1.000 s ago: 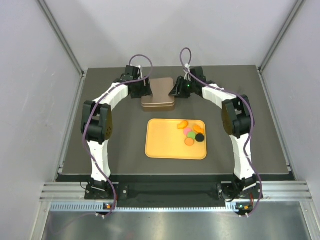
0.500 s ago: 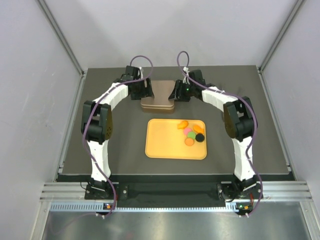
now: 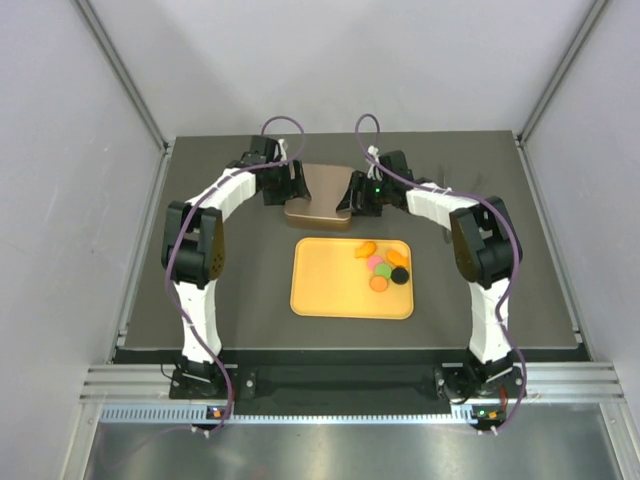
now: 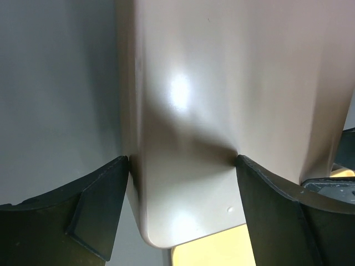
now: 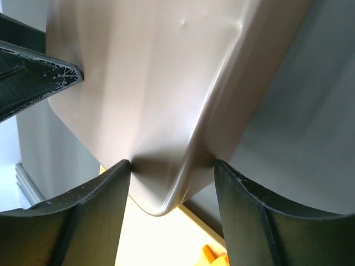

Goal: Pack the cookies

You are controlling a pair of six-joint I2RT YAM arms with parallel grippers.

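1. We see one dark bench (image 3: 520,300) carrying everything, with two arms reaching from its near edge to the far middle.
2. One orange tray (image 3: 330,290) lies flat at the centre of the bench, its long axis running left to right.
3. One bronze-coloured tin (image 3: 318,195) sits just beyond the tray's far edge, between the two arms. In the wrist views it looks tilted.
4. We count two pincers. The left pincer (image 4: 183,166) straddles a rounded corner of the tin, and both its dark fingers (image 4: 105,183) touch the tin's sides, so we read it as grasping the tin.
5. The right pincer (image 5: 172,163) likewise straddles the opposite edge, fingers (image 5: 244,188) pressed against both sides, grasping the tin.
6. We count six cookies (image 3: 383,268), all in the tray's far right corner, apart from the tin: three orange (image 3: 379,284), one pink (image 3: 376,262), one green (image 3: 385,270), one black (image 3: 400,275).
7. Most of the cookies are round discs, but the orange one at the far left is longer than it is wide, so it shows a long axis. They lie clustered, several touching or overlapping, and the cluster stretches roughly from far left to near right.
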